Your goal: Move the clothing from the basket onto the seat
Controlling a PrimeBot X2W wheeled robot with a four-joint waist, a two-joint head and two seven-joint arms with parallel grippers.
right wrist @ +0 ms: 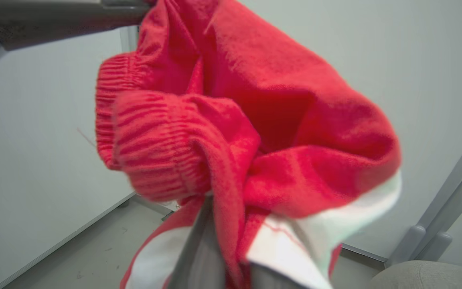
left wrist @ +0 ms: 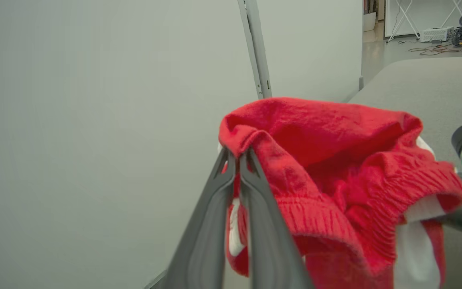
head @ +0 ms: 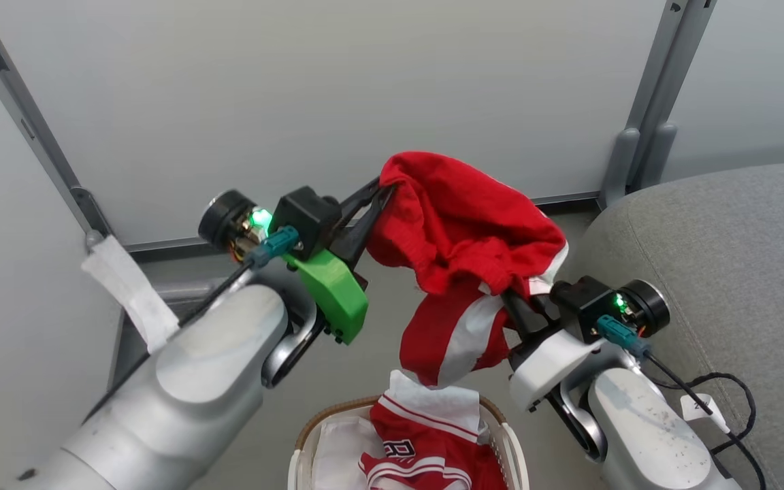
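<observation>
Pale grey wall panels (head: pixel 365 82) and a bare floor (head: pixel 358 388) are the backdrop, nothing fancy. Biggest thing around is the grey seat (head: pixel 739 258), sitting off to the robot's right and close to the load, but nothing's landed on it yet.

The red garment (head: pixel 460 231) is up in the air between both arms, looks like shorts with an elastic waistband and white panels. It's bunched between the grippers, so its long axis runs from upper left down to lower right in the head view, and the rest droops straight down toward the basket (head: pixel 504 435). Two-handed probably so it comes out spread, not balled up. Can't tell if the bottom hem has cleared the basket.

Inside the basket, on the white liner (head: pixel 337 449), a second red piece (head: pixel 426 449) with lettering waits its turn.

The left gripper (head: pixel 382 187) is pinched tight on a fold of the smooth red cloth. The right gripper (head: pixel 509 301) is buried in fabric at the lower end, apparently clamped on it too.
</observation>
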